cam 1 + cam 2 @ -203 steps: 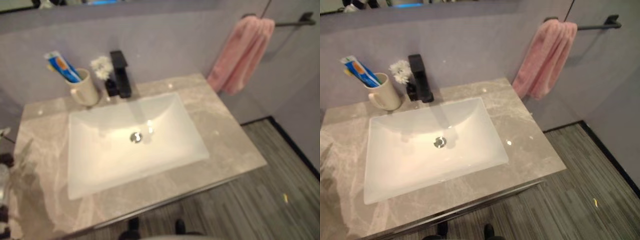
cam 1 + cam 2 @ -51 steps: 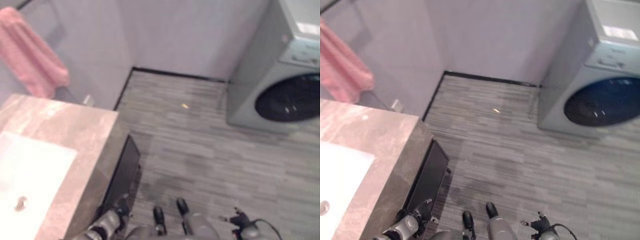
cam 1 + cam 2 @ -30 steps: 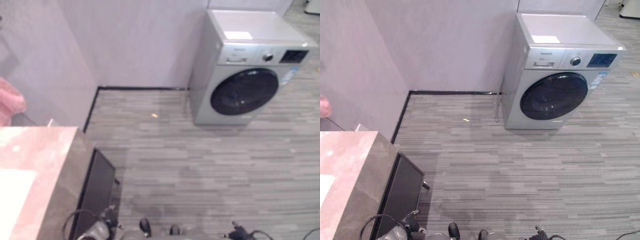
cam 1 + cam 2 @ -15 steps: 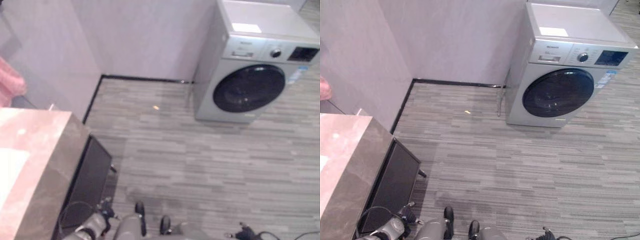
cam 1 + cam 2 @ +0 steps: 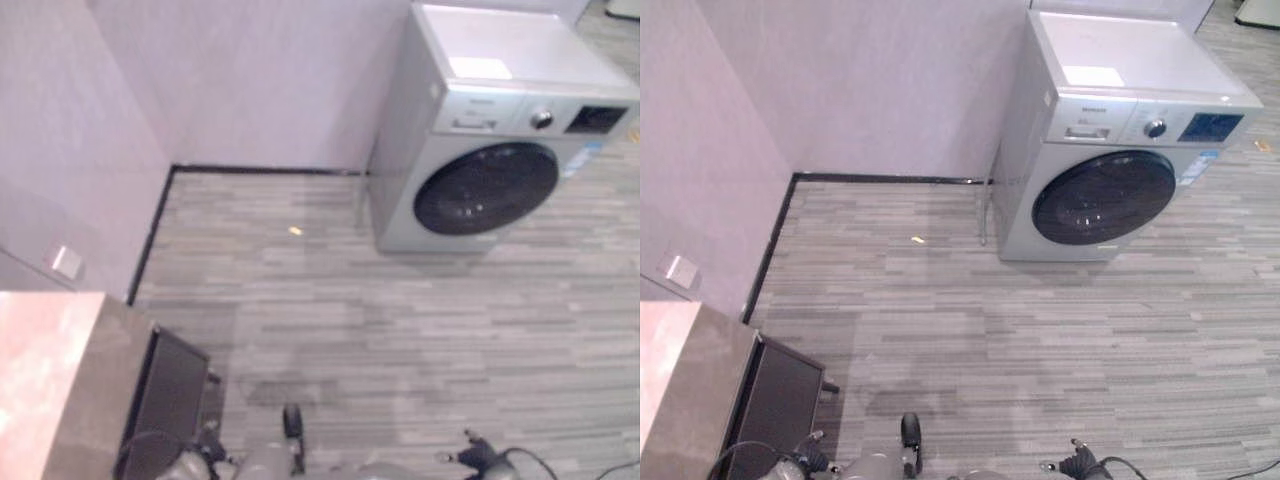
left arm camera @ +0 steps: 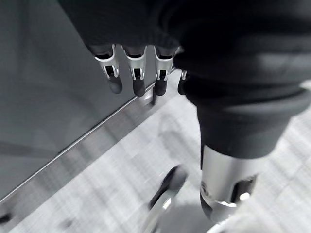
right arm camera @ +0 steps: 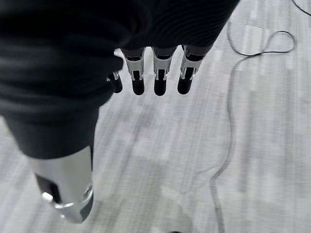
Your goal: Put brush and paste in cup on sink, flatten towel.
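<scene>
Left hand [image 6: 133,73] and right hand [image 7: 155,73] hang relaxed, empty. I'm facing washing machine [image 5: 1110,160]; probably must turn toward vanity counter [image 5: 680,370].

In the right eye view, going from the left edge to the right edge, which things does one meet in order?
Sink counter corner → dark cabinet side → small yellow scrap on the floor → washing machine.

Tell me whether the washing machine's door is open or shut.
Shut. The washing machine has its round dark door lying flush in the front panel, with no gap or swung-out edge visible in either eye view.
</scene>
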{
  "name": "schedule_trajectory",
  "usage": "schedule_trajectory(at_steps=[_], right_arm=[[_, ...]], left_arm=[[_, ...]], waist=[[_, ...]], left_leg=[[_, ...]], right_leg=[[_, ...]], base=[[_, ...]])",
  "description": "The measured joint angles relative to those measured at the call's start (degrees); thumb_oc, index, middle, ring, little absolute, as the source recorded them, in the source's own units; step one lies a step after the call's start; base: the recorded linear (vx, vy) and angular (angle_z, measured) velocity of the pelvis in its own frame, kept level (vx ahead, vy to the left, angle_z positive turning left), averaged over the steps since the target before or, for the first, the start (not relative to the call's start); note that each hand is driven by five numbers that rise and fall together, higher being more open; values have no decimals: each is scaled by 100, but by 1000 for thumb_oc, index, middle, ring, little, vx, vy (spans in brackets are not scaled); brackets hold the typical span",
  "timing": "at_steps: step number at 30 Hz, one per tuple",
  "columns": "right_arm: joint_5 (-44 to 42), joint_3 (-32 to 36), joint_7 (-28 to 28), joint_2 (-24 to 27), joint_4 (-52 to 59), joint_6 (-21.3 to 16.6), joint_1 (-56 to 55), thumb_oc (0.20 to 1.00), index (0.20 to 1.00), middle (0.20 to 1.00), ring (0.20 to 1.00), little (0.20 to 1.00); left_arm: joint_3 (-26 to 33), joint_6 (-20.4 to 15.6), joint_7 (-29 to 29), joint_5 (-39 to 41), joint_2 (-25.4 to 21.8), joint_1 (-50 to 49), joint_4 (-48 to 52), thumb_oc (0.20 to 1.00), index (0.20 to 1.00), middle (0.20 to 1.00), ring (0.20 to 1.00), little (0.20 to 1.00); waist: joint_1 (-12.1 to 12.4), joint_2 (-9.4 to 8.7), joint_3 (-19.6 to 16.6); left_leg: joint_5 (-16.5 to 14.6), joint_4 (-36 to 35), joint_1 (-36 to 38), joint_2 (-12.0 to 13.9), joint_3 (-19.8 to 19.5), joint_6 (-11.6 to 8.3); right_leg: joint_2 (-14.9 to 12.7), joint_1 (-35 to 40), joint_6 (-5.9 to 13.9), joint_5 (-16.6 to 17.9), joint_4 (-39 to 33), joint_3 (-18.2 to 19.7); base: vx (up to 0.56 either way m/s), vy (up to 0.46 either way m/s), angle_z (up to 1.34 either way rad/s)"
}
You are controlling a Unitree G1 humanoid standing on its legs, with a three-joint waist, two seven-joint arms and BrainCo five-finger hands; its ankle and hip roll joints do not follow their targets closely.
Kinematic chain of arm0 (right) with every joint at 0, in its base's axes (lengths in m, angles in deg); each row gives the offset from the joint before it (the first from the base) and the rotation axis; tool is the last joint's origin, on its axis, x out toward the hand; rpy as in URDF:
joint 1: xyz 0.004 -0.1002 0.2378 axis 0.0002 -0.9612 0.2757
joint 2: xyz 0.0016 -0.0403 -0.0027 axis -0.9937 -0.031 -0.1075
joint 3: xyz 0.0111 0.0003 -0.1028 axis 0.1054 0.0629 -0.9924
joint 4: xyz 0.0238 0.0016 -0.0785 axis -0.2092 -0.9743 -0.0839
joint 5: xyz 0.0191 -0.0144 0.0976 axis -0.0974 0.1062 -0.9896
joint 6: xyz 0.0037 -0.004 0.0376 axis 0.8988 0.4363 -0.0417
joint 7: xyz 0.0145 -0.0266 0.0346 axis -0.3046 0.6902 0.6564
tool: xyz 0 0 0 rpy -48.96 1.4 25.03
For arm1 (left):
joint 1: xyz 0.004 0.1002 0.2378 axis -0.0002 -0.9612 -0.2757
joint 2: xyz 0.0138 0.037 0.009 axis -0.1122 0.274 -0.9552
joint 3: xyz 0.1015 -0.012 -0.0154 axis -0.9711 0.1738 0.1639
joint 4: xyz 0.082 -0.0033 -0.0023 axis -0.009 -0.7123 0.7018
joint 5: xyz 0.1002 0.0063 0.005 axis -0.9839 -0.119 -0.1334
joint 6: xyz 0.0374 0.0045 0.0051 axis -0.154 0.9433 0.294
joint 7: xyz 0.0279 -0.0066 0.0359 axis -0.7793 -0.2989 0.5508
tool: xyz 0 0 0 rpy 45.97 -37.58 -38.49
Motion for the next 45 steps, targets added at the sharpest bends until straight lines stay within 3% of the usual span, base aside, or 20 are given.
schedule_trajectory(at_steps=[2,3,6,7,9,12,13,15,20,25,28,33,34,36,37,38,41,43,44,45], right_arm=[[74,5,-5,-8,361,-25,21,1000,1000,1000,1000,1000],[75,-20,-7,-19,404,-18,41,1000,1000,1000,1000,1000],[80,-89,-13,-3,641,-39,73,1000,1000,1000,1000,1000],[82,-90,-70,21,708,-25,35,1000,1000,1000,1000,1000],[91,-97,-78,-3,760,-30,56,1000,1000,1000,1000,1000],[298,-98,-104,-5,755,-14,79,1000,1000,1000,1000,1000],[298,-101,-108,-17,754,-9,-170,1000,1000,1000,1000,1000],[298,-94,-109,-11,727,1,-301,1000,1000,1000,1000,1000],[296,-29,-113,210,668,-16,-196,1000,1000,1000,1000,1000],[281,29,-198,481,751,-67,-211,1000,1000,1000,1000,1000],[282,16,-221,475,662,-78,-129,1000,1000,1000,1000,1000],[282,17,-225,395,376,-75,-228,1000,1000,1000,1000,1000],[282,26,-227,362,282,-71,-188,1000,1000,1000,1000,1000],[290,11,-228,392,249,-76,-107,1000,1000,1000,1000,1000],[292,10,-223,454,280,-82,-135,1000,1000,1000,1000,1000],[296,4,-240,382,352,-94,-202,1000,1000,1000,1000,1000],[303,-128,-192,246,232,-12,-210,1000,1000,1000,1000,1000],[305,-117,-169,197,308,-24,-31,1000,1000,1000,1000,1000],[309,-108,-162,199,302,-20,7,1000,1000,1000,1000,1000],[314,-101,-143,179,345,-25,-10,1000,1000,1000,1000,1000]], left_arm=[[-179,0,6,-1,-22,61,107,1000,1000,1000,1000,1000],[-212,-1,5,-1,16,142,142,1000,1000,1000,1000,1000],[-374,0,7,-4,54,229,176,1000,1000,1000,1000,1000],[-345,7,14,-3,79,184,118,1000,1000,1000,1000,1000],[-321,40,12,-1,61,160,44,1000,1000,1000,1000,1000],[-312,46,9,-1,64,198,-39,1000,1000,1000,1000,1000],[-328,11,12,-5,63,201,-59,1000,1000,1000,1000,1000],[-332,-21,17,-5,47,187,-7,1000,1000,1000,1000,1000],[-253,3,21,115,130,33,-113,1000,1000,1000,1000,1000],[-207,-8,57,220,92,112,-100,1000,1000,1000,1000,1000],[-74,-12,135,345,-18,271,5,1000,1000,1000,1000,1000],[-55,-37,139,439,-86,277,232,1000,1000,1000,1000,1000],[-56,-51,140,439,-97,286,259,1000,1000,1000,1000,1000],[-27,-47,136,436,25,174,259,1000,1000,1000,1000,1000],[-25,-53,136,437,93,107,227,1000,1000,1000,1000,1000],[0,-87,135,435,10,-62,200,1000,1000,1000,1000,1000],[-76,-115,130,435,42,-122,147,1000,1000,1000,1000,1000],[-38,-84,130,435,28,-142,135,1000,1000,1000,1000,1000],[-58,-95,127,433,25,-137,144,1000,1000,1000,1000,1000],[-58,-76,129,430,-6,-186,115,1000,1000,1000,1000,1000]], waist=[[-12,-147,-7],[-18,-135,8],[-92,170,113],[-34,318,117],[10,373,108],[-19,400,94],[-130,306,43],[-114,279,11],[-42,237,-213],[77,50,-135],[70,-33,-10],[-114,-221,57],[-127,-261,83],[-226,109,225],[-218,366,191],[-290,156,33],[-151,50,-121],[-98,-13,-122],[-77,21,-136],[8,142,-160]], left_leg=[[-227,-119,388,-387,-66,229],[-274,-107,495,-425,-76,261],[-373,-135,655,-339,-272,218],[-392,-133,662,-240,-246,168],[-501,-132,690,-121,-230,57],[-753,13,746,97,-501,-260],[-877,186,866,146,-682,-421],[-1062,178,1113,253,-689,-516],[-1439,1265,695,630,-622,-808],[-1287,4130,-743,929,-622,-1082],[-1318,3788,-1241,701,-429,-1050],[-724,488,-1259,275,455,-764],[-574,219,-1236,206,483,-572],[-289,-118,-1008,367,301,-276],[-272,-69,-981,580,166,-207],[0,357,-973,504,303,-435],[2,837,-1118,382,297,-404],[-133,844,-1098,-222,382,-14],[-155,778,-1010,-429,307,415],[-82,461,-802,-172,346,971]], right_leg=[[-736,-1178,159,161,1952,1],[-809,-1436,151,68,1890,33],[-771,-1784,-64,-62,754,-8],[-677,-1588,-277,-16,-821,-273],[-549,-1601,-438,186,-1784,-202],[-81,-1255,-261,826,-3154,970],[17,-819,-452,1149,-3415,1225],[39,-683,-604,1425,-3335,928],[313,-686,-1028,895,-2909,571],[424,1,-1541,891,-3580,265],[448,183,-1609,889,-3846,50],[522,605,-1462,979,-4415,-458],[521,653,-1241,937,-4406,-448],[840,585,-547,983,-3710,-227],[957,446,-473,719,-3290,-111],[827,586,-1868,-43,-3246,89],[801,747,-1598,-24,-3383,309],[684,862,-1515,27,-3467,291],[692,829,-1505,23,-3291,196],[864,661,-1080,-162,-2521,-82]], base=[[129,113,20],[240,102,17],[188,-10,31],[196,-74,20],[253,-139,-8],[310,-246,35],[387,-337,103],[378,-349,45],[252,-343,9],[149,-278,31],[108,-69,44],[197,-13,48],[167,19,6],[395,112,-12],[504,230,-16],[352,193,8],[310,202,-23],[371,332,-26],[236,327,-28],[123,207,-25]])
